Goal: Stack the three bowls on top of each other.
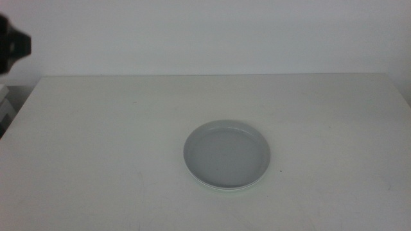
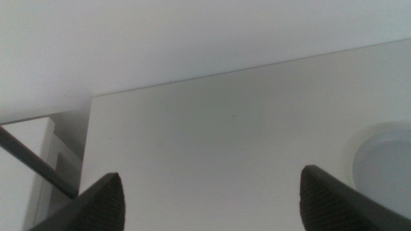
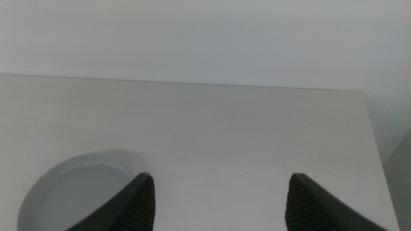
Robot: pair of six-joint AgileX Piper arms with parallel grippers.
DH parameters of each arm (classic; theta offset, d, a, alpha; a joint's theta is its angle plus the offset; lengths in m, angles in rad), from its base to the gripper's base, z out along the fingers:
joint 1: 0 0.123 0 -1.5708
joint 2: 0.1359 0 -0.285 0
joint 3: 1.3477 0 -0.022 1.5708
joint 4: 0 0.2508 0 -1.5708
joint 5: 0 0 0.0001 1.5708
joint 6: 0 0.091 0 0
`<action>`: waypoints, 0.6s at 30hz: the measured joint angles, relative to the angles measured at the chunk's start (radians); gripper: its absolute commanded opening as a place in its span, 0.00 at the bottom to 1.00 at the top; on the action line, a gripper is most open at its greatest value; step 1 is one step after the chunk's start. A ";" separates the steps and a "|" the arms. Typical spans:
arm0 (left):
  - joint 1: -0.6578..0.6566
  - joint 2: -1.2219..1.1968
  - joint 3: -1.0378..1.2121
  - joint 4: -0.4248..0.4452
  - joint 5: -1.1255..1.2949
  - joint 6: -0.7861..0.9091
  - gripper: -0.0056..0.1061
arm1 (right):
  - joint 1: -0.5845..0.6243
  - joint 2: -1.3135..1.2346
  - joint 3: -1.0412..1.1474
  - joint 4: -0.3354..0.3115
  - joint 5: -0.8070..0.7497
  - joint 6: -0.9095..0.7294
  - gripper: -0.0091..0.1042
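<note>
While bowls (image 1: 227, 154) sit stacked, both grippers raised, open

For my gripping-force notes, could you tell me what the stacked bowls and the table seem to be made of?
The grey bowl on top looks like matte glazed ceramic or melamine: even colour, soft sheen, no sharp glare. Only a pale rim edge shows beneath it. The table looks like smooth off-white laminate, faintly speckled. Both grippers are open, holding nothing.

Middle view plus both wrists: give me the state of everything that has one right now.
Grey shallow round bowl: upright, empty, topmost on the table; pale rims peek out beneath its near edge, count unclear.
Left gripper: open, holding nothing, off to the stack's side.
Right gripper: open, holding nothing, beside the stack.
</note>
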 measured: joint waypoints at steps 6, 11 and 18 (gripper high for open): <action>0.000 -0.186 0.259 -0.057 -0.142 0.000 0.99 | -0.001 -0.212 0.212 -0.009 -0.049 -0.019 0.54; 0.000 -0.338 0.505 -0.091 -0.339 0.000 0.99 | -0.001 -0.374 0.421 -0.015 -0.127 -0.025 0.54; 0.000 -0.422 0.693 -0.112 -0.544 0.001 0.99 | -0.001 -0.505 0.567 -0.014 -0.250 -0.025 0.54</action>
